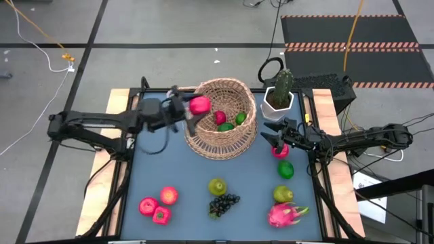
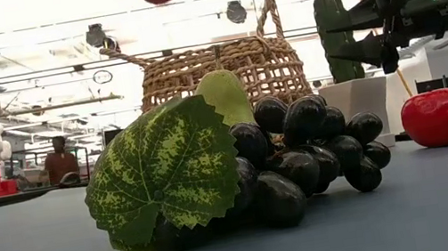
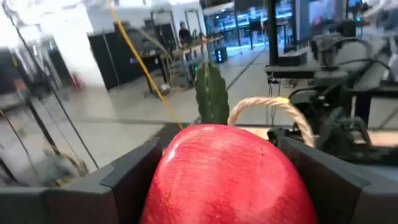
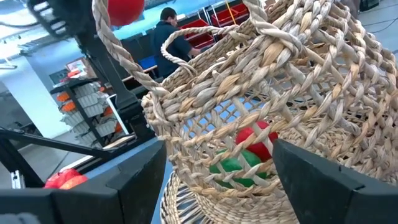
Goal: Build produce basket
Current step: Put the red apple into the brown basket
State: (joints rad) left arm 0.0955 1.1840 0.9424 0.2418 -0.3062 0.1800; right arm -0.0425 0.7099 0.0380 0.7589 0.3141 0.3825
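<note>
Here my left claw (image 1: 193, 108) grips an apple (image 1: 199, 105) over the basket (image 1: 230, 146) rim, upper centre; the hollow lies just right. My right claw (image 1: 277, 139) hangs open beside the basket's right.

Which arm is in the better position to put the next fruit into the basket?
The left. Its gripper holds a red apple above the basket rim, ready to drop. The right gripper is open and empty, above a red fruit on the table.
</note>
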